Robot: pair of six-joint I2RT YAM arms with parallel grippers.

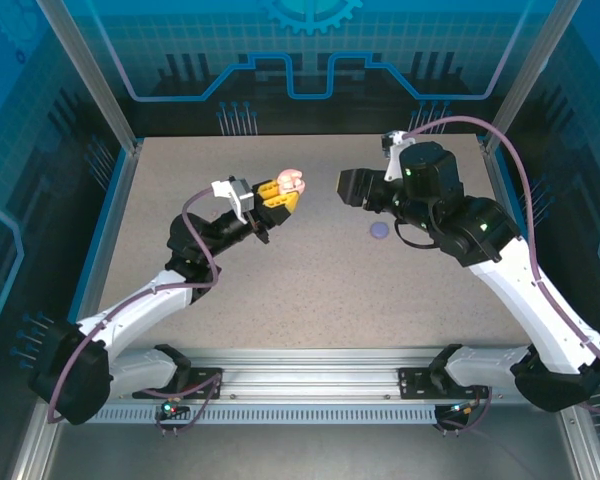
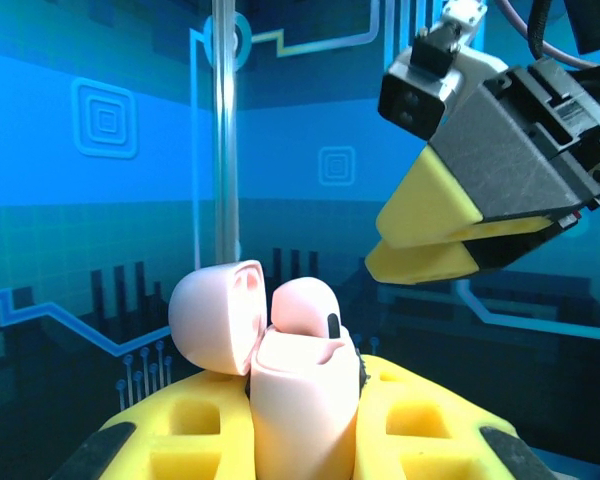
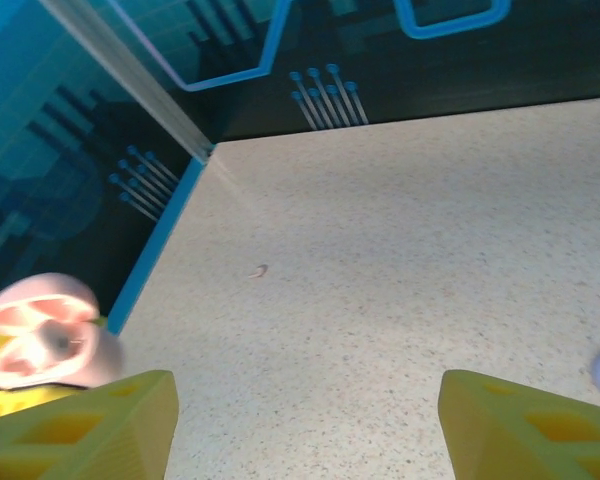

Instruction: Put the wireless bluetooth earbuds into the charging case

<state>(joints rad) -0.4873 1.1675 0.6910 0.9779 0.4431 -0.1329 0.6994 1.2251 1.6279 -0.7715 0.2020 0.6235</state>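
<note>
1. One pale earbud [image 2: 302,305] sits in the open pink charging case [image 2: 302,410]. Its dark-tipped stem points down into the body. The lid [image 2: 218,315] is swung back to the left in the left wrist view. I cannot tell whether the second socket is filled.
2. The left hand [image 1: 279,198] pinches the case between its yellow fingers [image 2: 425,415]. It holds the case clear of the worktop [image 1: 280,300], with the open mouth facing away from the wrist.
3. The right hand [image 1: 350,187] hangs level with the case on its right in the top view, near it but not touching. In its own wrist view its fingers [image 3: 80,430] are spread wide with nothing between them.
4. What matters here is that the case lies to the left of the right hand. In the right wrist view it sits low, beyond the left finger and outside the gap.
5. A purple disc [image 1: 378,231] lies flat on the worktop just on the near side of the right hand. The right arm is clearly the nearer one to it.
6. I judge the empty right hand must next go to the held case. It then has to work on the bud or the lid there.
</note>
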